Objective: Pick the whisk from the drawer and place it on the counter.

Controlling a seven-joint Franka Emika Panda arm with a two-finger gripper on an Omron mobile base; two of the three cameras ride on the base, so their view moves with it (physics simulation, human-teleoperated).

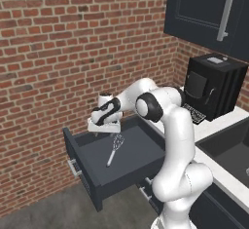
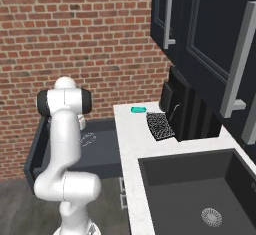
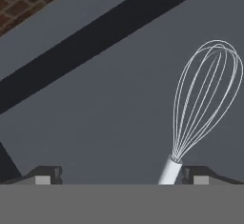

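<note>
The wide dark navy drawer stands pulled open, its floor bare around the slender wire whisk.

A red brick wall runs behind everything, above a grey floor. Dark upper cabinets with long silver handles hang overhead, lit evenly.

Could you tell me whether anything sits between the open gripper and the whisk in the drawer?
Nothing visible does. The gripper hangs open just above the whisk, which lies alone on the bare floor of the open drawer.
</note>
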